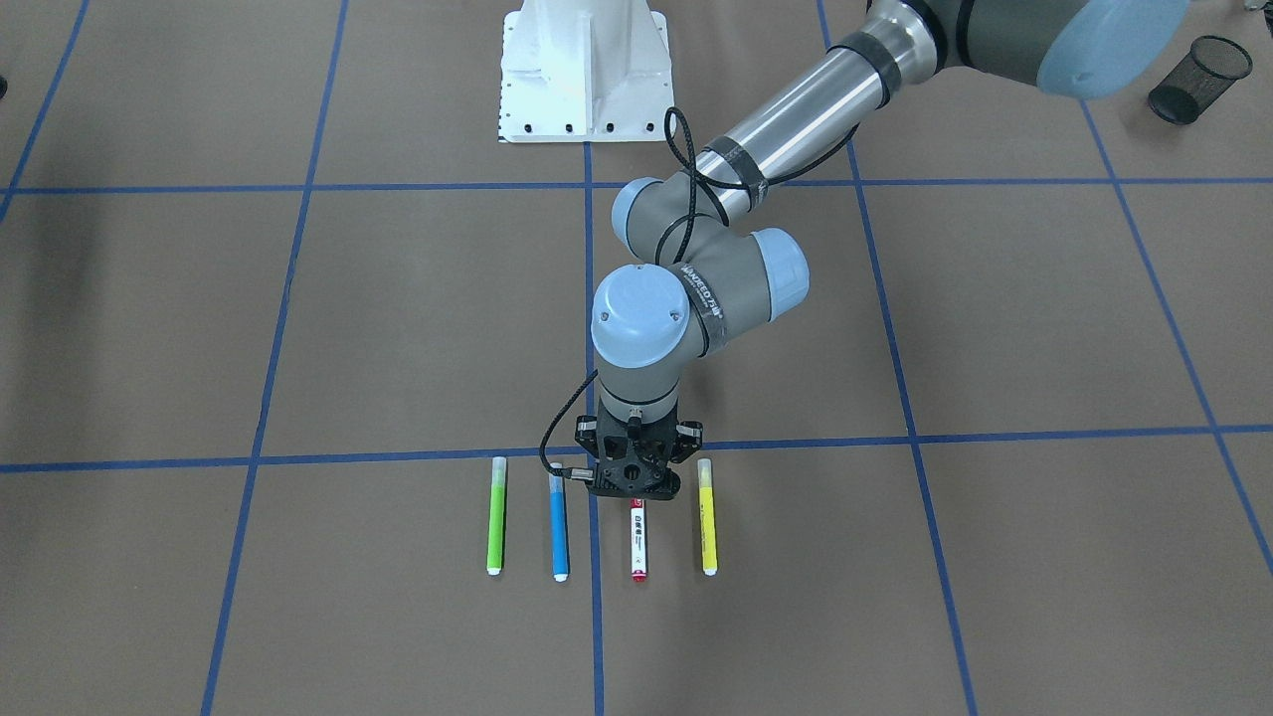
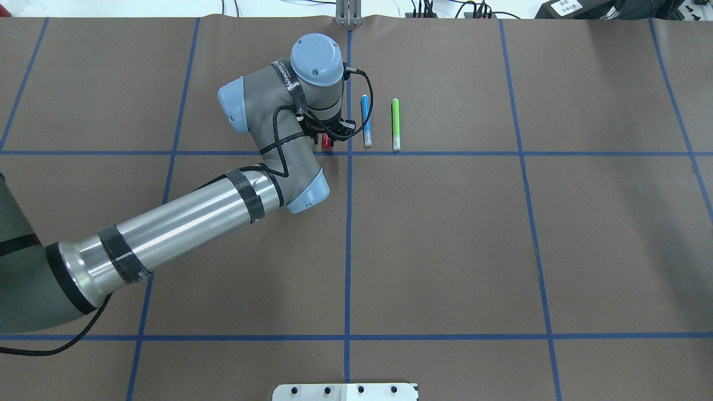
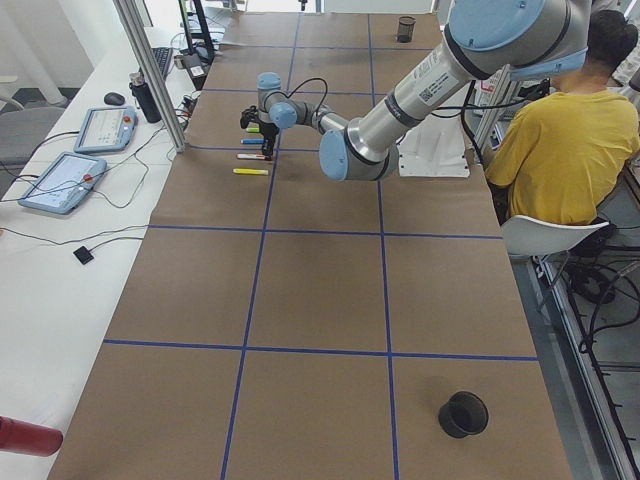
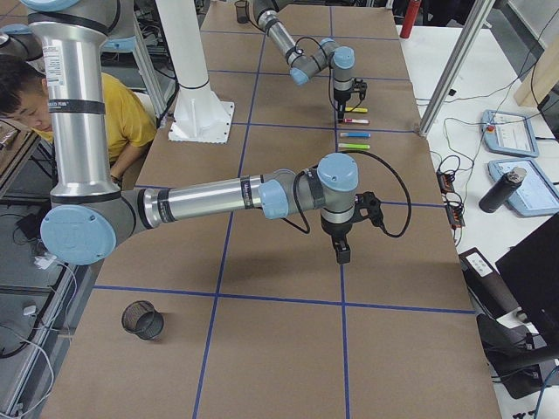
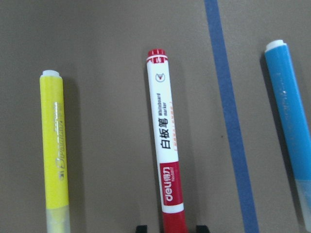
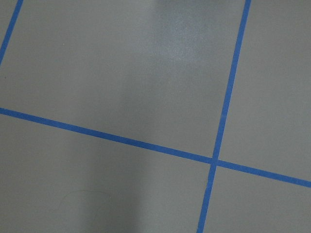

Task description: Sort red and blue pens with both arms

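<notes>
My left fingers [image 5: 141,227] straddle the cap of the red marker [image 5: 165,160], standing a little apart from it. The blue highlighter [image 2: 366,120] lies at its three o'clock from overhead. Whether my right fingers [image 4: 342,253] are wide or narrow I cannot tell. The brown tabletop [image 2: 445,234] carries a blue tape grid [image 2: 348,250] and a mesh cup [image 4: 144,320].

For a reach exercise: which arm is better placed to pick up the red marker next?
Left. The left gripper straddles the red marker at its cap; the right gripper hangs far off over bare table.
</notes>
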`<action>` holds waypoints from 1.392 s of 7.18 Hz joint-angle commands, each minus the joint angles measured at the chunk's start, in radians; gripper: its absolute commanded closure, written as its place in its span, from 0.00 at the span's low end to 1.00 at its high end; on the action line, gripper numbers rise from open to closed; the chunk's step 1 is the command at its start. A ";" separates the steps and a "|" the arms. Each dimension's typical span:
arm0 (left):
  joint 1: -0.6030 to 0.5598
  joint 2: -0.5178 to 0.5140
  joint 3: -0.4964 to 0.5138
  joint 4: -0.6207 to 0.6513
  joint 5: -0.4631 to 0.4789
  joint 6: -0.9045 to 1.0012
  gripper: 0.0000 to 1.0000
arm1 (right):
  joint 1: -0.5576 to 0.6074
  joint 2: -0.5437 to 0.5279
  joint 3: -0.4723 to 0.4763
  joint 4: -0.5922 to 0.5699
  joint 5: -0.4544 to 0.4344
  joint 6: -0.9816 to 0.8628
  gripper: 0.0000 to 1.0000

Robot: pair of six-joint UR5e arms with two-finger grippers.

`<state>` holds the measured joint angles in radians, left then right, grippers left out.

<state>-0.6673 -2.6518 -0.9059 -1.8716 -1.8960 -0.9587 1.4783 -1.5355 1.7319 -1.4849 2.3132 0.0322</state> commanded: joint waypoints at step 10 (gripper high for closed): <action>0.003 0.007 -0.001 0.000 0.000 0.005 0.96 | -0.007 0.021 -0.014 0.000 0.000 0.000 0.00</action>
<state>-0.6656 -2.6473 -0.9056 -1.8718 -1.8959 -0.9566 1.4717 -1.5165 1.7188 -1.4849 2.3132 0.0323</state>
